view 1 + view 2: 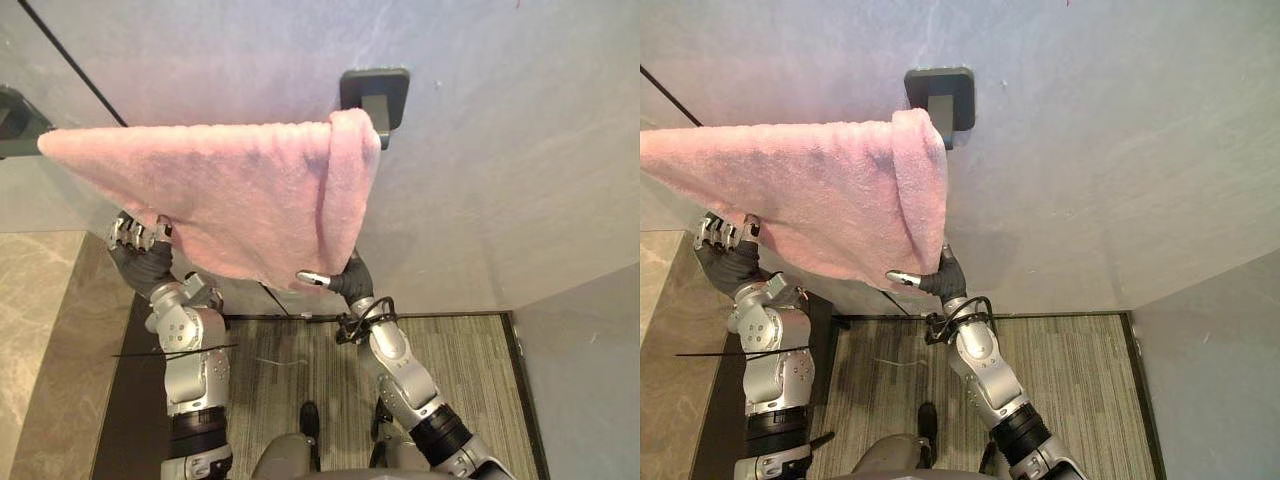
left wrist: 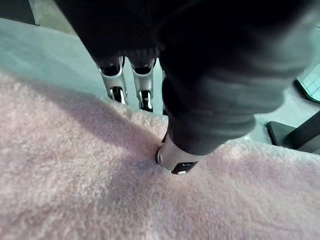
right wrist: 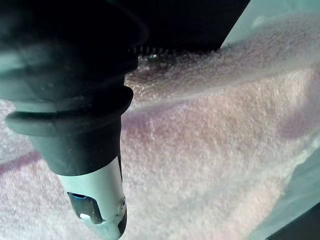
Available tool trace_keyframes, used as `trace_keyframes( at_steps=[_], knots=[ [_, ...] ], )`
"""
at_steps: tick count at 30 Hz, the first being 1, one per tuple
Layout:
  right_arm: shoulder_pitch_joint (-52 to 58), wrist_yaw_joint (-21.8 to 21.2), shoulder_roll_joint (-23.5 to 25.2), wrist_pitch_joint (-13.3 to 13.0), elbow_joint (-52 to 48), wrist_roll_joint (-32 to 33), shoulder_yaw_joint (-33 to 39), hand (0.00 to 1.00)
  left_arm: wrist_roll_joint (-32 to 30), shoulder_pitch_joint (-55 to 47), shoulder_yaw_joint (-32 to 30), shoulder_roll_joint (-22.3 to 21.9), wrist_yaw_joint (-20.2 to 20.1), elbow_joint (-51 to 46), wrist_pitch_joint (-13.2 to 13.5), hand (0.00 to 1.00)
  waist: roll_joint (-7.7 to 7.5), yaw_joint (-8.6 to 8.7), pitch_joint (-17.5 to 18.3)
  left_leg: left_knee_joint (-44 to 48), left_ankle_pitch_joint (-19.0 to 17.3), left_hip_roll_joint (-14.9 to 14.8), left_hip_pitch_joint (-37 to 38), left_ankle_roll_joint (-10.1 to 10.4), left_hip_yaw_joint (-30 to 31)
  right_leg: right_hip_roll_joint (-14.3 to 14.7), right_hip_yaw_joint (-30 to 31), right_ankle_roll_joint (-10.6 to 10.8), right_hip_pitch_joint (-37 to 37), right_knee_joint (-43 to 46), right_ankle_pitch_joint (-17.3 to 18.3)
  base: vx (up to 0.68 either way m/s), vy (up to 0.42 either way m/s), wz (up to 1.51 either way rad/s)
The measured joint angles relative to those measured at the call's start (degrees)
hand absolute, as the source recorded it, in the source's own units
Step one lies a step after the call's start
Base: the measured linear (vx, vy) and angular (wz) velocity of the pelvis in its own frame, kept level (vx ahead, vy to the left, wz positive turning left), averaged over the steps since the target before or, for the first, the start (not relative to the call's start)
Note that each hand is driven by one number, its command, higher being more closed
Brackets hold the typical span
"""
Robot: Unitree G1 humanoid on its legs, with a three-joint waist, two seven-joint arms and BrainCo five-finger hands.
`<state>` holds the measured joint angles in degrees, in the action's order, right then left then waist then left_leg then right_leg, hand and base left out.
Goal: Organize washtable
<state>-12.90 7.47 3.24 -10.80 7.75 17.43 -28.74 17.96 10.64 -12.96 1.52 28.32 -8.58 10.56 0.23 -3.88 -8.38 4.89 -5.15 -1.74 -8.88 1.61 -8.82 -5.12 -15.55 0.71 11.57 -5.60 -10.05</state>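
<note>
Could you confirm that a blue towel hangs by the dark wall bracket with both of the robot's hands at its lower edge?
Not quite: the towel is pink, not blue, as the left eye view shows. It does hang by the dark wall bracket, with the left hand and the right hand at its lower edge.

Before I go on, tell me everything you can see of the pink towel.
The pink towel looks like thick, fluffy terry cloth, plain with no pattern. It hangs spread against the grey wall, its top edge running up to a dark wall bracket, where the end is doubled over in a thick fold. The lower edge slants. The left hand is closing at the lower edge, away from the fold. The right hand touches the lower edge beneath the fold.
</note>
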Motion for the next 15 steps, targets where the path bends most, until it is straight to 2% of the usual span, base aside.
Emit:
trace_keyframes(
  at_steps=[7, 12, 13, 15],
  knots=[
    [-0.8, -0.1, 0.2, 0.0, 0.0, -0.1, 0.9, 0.0, 2.4, 0.7, 1.1, 0.9, -3.0, 0.0, 2.2, 1.0, 0.16, -0.1, -0.9, 0.0, 0.0, 0.0, -0.3, 0.0, -0.4, 0.0, 0.4, 0.0, 0.6, 0.0, -0.1, 0.0, 0.012, -0.03],
    [-0.8, -0.1, 0.2, 0.0, 0.1, -1.5, 2.3, 0.0, 2.8, 0.6, 1.2, 1.2, -4.6, -1.1, 2.2, 1.0, 0.25, -0.05, -1.0, -0.1, 0.0, 0.1, -0.3, 0.0, -0.5, -0.1, 0.5, 0.0, 0.7, 0.0, -0.1, 0.0, 0.0, 0.0],
    [-0.9, -0.1, 0.2, 0.0, 0.2, -2.3, 2.5, 1.0, 2.8, 0.6, 1.2, 1.2, -4.6, -1.6, 2.2, 1.0, 0.31, -0.06, -1.1, -0.2, 0.0, 0.1, -0.3, 0.0, -0.5, -0.1, 0.5, 0.0, 0.7, 0.0, -0.1, 0.0, 0.0, 0.0],
    [-1.3, 0.0, 0.2, 0.0, 0.5, -3.2, 3.5, 1.0, 2.8, 0.6, 1.1, 1.2, -4.6, -2.9, 2.3, 1.0, 0.39, -0.07, -1.3, -0.2, 0.0, 0.1, -0.3, 0.0, -0.5, -0.1, 0.5, 0.0, 0.7, 0.0, -0.1, 0.0, 0.0, 0.0]
  ],
)
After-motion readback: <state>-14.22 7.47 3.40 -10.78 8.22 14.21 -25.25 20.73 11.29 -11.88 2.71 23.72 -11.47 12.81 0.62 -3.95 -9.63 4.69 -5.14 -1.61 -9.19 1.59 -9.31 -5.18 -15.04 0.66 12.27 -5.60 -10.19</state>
